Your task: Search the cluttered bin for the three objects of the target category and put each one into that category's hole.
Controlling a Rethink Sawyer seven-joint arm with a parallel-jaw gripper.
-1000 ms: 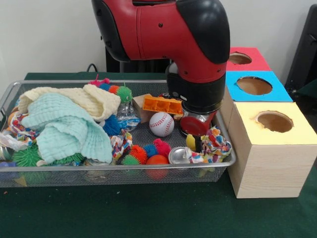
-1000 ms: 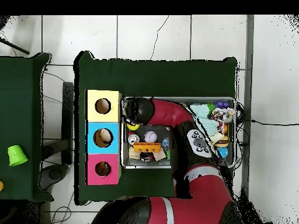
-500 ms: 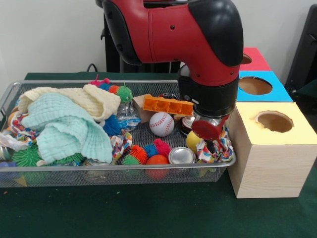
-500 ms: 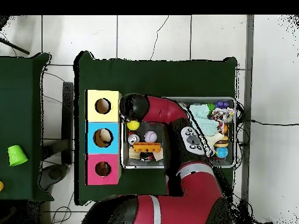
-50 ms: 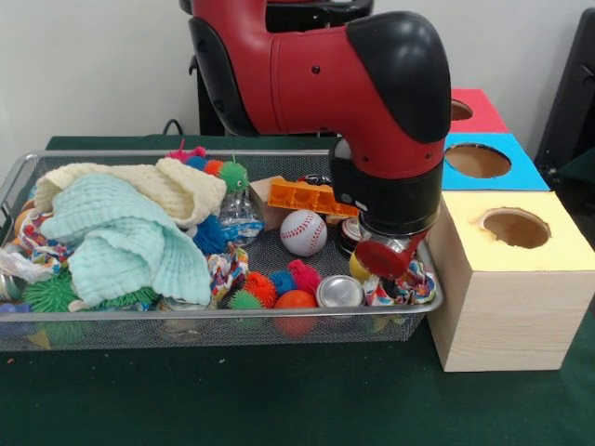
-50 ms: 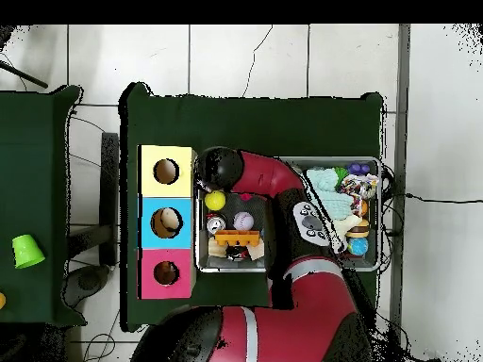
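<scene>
My gripper hangs low over the front right corner of the mesh bin, beside the yellow box; the bulky red arm hides how it stands. A yellow ball peeks out just left of it and shows fully in the overhead view as the yellow ball below the arm's black end. A baseball lies behind it, also visible from above as the baseball. An orange ball rests at the bin's front wall. Nothing visibly held.
Three boxes with round holes stand in a row: yellow, blue, red. A silver can, an orange block, spiky balls, rope toys and piled cloths crowd the bin. A green cup sits on a separate table.
The arm has swung from the bin's middle right toward its front right corner near the yellow box. The yellow ball has come out from under the arm in the overhead view.
</scene>
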